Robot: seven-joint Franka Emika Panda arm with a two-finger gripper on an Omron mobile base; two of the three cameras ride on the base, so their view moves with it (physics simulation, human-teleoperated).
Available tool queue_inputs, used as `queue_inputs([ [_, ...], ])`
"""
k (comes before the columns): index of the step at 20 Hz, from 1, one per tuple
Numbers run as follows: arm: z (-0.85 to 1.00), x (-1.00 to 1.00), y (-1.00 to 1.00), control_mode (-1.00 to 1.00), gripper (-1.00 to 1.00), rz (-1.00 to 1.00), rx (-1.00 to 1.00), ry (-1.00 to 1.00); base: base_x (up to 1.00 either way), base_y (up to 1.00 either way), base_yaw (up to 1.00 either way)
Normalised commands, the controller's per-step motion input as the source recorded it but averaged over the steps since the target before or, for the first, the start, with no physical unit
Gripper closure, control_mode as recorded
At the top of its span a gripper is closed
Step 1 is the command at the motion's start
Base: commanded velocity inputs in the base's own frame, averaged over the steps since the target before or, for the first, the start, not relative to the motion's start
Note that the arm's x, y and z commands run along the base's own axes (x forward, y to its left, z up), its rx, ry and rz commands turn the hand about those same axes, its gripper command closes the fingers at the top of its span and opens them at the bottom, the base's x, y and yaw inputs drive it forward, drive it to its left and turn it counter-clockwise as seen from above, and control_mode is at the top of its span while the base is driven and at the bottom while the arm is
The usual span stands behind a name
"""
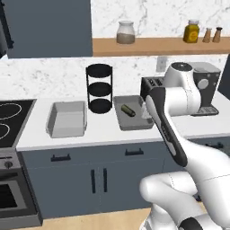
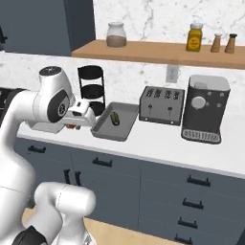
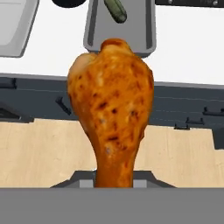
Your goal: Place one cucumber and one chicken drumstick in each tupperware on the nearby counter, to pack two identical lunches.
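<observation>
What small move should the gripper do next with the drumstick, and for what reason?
Probably carry it forward over the tupperware that holds the cucumber. The gripper is shut on the chicken drumstick, which hangs short of the counter, and that tray has no drumstick yet.

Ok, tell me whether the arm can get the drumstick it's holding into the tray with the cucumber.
Probably yes. The gripper is shut on the drumstick, and the tray with the cucumber lies straight ahead with bare floor in front of the cucumber and nothing between.

White bench [image 1: 108,132] carries two grey tupperware trays: left [image 1: 66,119], right [image 1: 131,113]; black tiered rack [image 1: 99,88] between; toaster [image 2: 161,105], coffee machine [image 2: 205,109] rightward.
</observation>
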Motion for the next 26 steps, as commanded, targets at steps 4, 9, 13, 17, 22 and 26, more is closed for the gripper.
queue_inputs([
  [4,0.00,0.00,0.00,1.00,1.00,0.00,0.00,0.00,0.92,0.00,0.03],
  [9,0.00,0.00,0.00,1.00,1.00,0.00,0.00,0.00,0.74,-0.06,0.00],
  [13,0.00,0.00,0.00,1.00,1.00,0.00,0.00,0.00,0.66,0.00,0.02],
  [17,0.00,0.00,0.00,1.00,1.00,0.00,0.00,0.00,0.36,0.00,0.03],
  [22,0.00,0.00,0.00,1.00,1.00,0.00,0.00,0.00,0.01,0.00,0.04],
  [26,-0.38,0.00,0.00,-1.00,1.00,0.02,-0.01,-0.03,0.00,0.00,0.01],
])
